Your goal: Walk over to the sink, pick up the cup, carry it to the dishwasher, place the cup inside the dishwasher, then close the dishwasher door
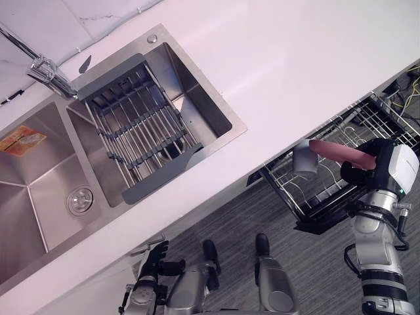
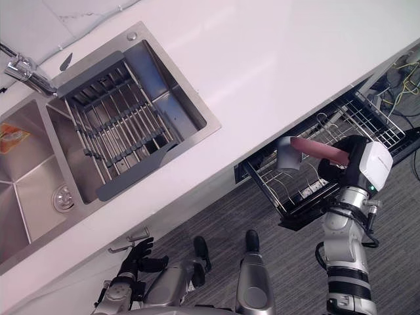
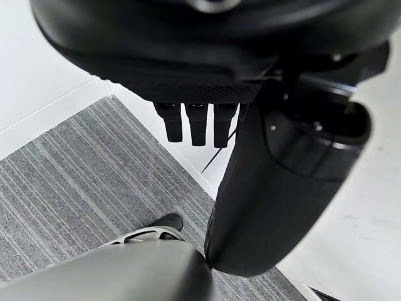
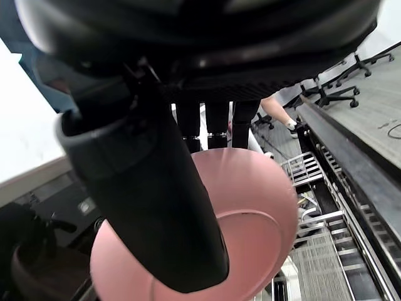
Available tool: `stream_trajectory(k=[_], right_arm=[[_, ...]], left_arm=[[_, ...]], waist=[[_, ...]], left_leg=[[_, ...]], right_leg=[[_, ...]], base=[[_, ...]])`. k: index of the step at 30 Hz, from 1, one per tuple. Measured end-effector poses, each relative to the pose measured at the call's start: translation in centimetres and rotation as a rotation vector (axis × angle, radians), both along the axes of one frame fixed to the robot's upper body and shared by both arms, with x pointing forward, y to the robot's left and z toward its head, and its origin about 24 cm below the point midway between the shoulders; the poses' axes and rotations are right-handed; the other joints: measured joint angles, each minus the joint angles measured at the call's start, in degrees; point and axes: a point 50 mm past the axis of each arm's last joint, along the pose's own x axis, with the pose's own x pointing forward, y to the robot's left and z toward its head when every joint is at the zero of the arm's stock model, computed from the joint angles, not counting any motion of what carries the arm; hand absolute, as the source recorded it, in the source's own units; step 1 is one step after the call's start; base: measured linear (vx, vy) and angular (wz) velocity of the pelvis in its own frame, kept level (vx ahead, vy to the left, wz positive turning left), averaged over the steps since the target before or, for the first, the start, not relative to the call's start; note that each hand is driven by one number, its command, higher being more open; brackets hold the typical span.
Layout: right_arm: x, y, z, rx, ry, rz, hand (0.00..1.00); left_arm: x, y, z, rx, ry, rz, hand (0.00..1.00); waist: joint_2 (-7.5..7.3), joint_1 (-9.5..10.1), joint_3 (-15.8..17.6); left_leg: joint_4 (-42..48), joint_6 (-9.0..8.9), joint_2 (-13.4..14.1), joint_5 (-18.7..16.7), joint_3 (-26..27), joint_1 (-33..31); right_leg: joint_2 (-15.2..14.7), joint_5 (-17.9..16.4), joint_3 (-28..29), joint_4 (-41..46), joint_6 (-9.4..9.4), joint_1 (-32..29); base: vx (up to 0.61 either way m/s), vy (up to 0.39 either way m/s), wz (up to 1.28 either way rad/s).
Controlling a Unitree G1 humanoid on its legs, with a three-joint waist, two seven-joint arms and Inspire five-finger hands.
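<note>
My right hand [image 1: 357,172] is out over the dishwasher's pulled-out wire rack [image 1: 331,190], which juts from under the counter. It is shut on a pink round dish [image 1: 341,152] with a ringed foot. In the right wrist view the thumb [image 4: 156,207] lies across the pink dish [image 4: 263,207] and the fingers [image 4: 216,125] curl behind it. A pale grey cup [image 1: 305,157] shows at the dish's far end above the rack. I cannot tell whether it touches the dish or the rack. My left hand [image 1: 154,259] hangs relaxed and empty by the cabinet front.
A white countertop [image 1: 295,72] holds a double steel sink [image 1: 39,190]. A grey wire drying rack [image 1: 141,125] lies across its right basin, with the faucet [image 1: 49,75] behind. Cables [image 1: 410,85] lie past the dishwasher. Office chairs [image 4: 341,88] and a person's lower leg show in the right wrist view.
</note>
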Motion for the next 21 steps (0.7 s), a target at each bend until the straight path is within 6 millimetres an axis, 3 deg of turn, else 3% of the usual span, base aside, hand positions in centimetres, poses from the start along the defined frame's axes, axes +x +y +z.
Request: stream_trajectory(k=[8,21], right_arm=[[-0.5,-1.4,0.7,0.081,-0.088,-0.087,0.90],[-0.4,-0.5,-0.7,0.218,-0.099,-0.064,0.90]], left_arm=[[1.2,-0.9,0.3,-0.020,-0.028,0.025,0.90],[1.4,-1.1,0.4,-0.031,-0.031,0.032,0.90]], waist=[[0.04,0.52,0.0],[0.04,1.07,0.0]], left_leg=[[0.0,-0.02,0.0,0.0,0.1,-0.5],[-0.1,-0.04,0.0,0.0,0.3,-0.4]], right_leg=[[-0.1,-0.1,0.0,0.3,0.02,-0.6],[-0.1,-0.1,0.2,0.2,0.02,-0.6]], base=[[0.00,0.000,0.00],[0.00,0.000,0.00]])
